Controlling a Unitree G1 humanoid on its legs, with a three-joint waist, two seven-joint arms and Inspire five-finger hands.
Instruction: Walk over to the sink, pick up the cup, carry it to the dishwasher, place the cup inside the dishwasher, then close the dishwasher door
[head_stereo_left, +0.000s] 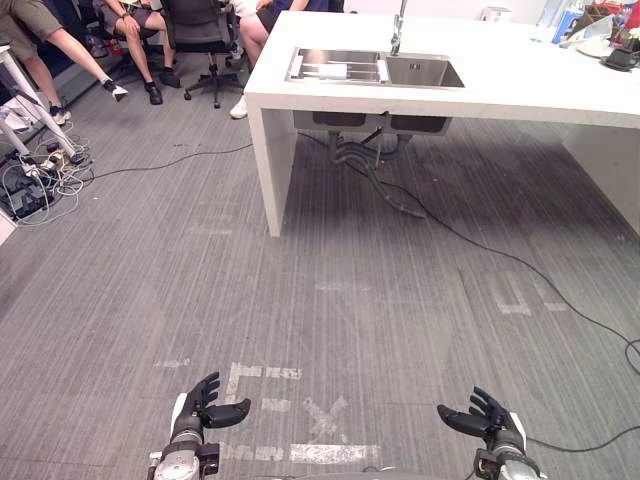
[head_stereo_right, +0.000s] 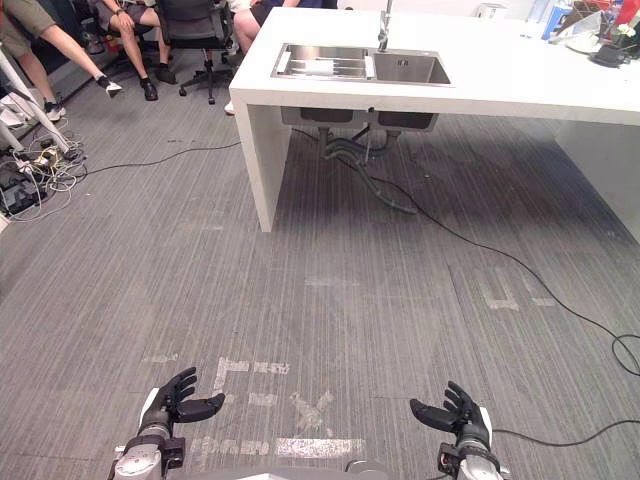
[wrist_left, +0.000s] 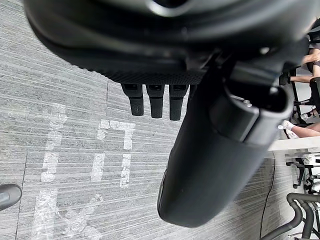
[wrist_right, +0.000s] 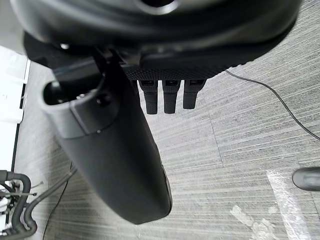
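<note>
Sink (head_stereo_left: 425, 73): brushed steel, rectangular, two basins side by side, set into the tabletop.
Tabletop (head_stereo_left: 520, 85): smooth white slab with square edges, carried on a white panel leg left of the sink.
Faucet (head_stereo_left: 399, 30): slim metal, upright behind the sink, its top cut off by the view's edge.
Task's thing: a small pale object (head_stereo_left: 333, 71) lies on a ribbed metal rack (head_stereo_left: 362, 72) in the sink's left basin. It is too small to tell whether it is a cup.
Pipes (head_stereo_left: 358, 150): dark corrugated hoses hang under the sink and curve down to the floor.
Floor (head_stereo_left: 300, 260): grey, finely striped, with worn white tape marks (head_stereo_left: 300, 452) well in front of the sink.
Cable (head_stereo_left: 480, 245): thin and black, runs from under the sink away to the right.
Left hand (head_stereo_left: 200, 405): dark, well above the floor far in front of the sink, palm turned inward. Its fingers (wrist_left: 156, 102) are straight, the thumb (wrist_left: 215, 165) spread, holding nothing.
Right hand (head_stereo_left: 490, 418): mirrors it, with fingers (wrist_right: 170, 100) extended and thumb (wrist_right: 120, 165) apart, empty.
Seated people (head_stereo_left: 75, 50): legs and shoes beyond the sink's left end, on black office chairs (head_stereo_left: 205, 30), bodies cut off.
Clutter (head_stereo_left: 620, 45): at the tabletop's end far right of the sink, hard to make out.
</note>
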